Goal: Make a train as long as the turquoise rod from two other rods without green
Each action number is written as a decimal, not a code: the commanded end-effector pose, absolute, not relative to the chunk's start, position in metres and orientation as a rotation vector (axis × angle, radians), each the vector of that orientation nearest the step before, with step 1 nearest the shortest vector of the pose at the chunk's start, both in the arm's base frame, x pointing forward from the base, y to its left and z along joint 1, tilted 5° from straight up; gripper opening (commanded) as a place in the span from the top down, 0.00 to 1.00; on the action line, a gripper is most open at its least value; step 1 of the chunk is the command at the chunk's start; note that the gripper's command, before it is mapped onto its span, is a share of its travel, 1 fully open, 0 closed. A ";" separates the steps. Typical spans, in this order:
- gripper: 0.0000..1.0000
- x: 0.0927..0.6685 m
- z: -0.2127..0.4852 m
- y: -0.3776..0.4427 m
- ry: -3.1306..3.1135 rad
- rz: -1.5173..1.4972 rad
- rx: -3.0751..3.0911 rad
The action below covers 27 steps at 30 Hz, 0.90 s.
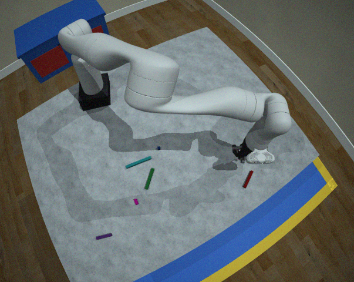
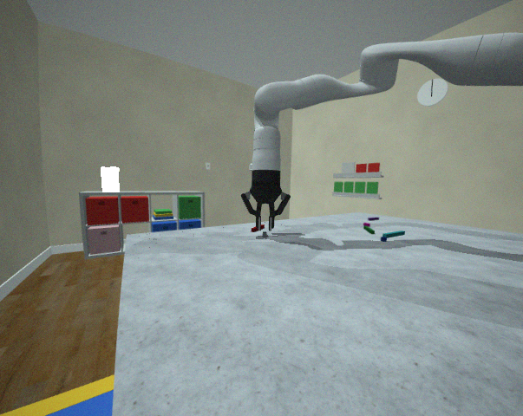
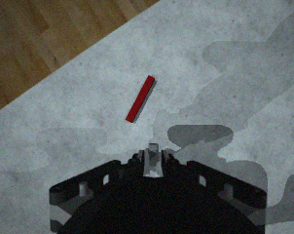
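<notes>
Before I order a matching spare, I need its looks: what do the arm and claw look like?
The arm is smooth, rounded and pale grey, with thin seam lines. The claw is black, with angled side links and greyish fingertips.

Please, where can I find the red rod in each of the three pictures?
Top: the red rod is right of centre, below the gripper.
Exterior: near the centre, partly hidden behind the gripper's fingers.
Wrist: just above the centre, slightly left, tilted.
Shared landmark: the gripper, seen in all three views.
</notes>
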<state>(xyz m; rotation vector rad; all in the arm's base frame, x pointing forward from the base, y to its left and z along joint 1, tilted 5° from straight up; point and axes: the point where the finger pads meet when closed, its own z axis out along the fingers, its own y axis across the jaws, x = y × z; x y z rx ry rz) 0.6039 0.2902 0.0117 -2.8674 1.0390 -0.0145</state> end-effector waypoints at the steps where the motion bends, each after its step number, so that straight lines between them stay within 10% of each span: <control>1: 0.76 0.605 0.013 0.290 1.039 -0.017 -2.866; 27: 0.76 0.605 0.011 0.291 1.039 -0.017 -2.866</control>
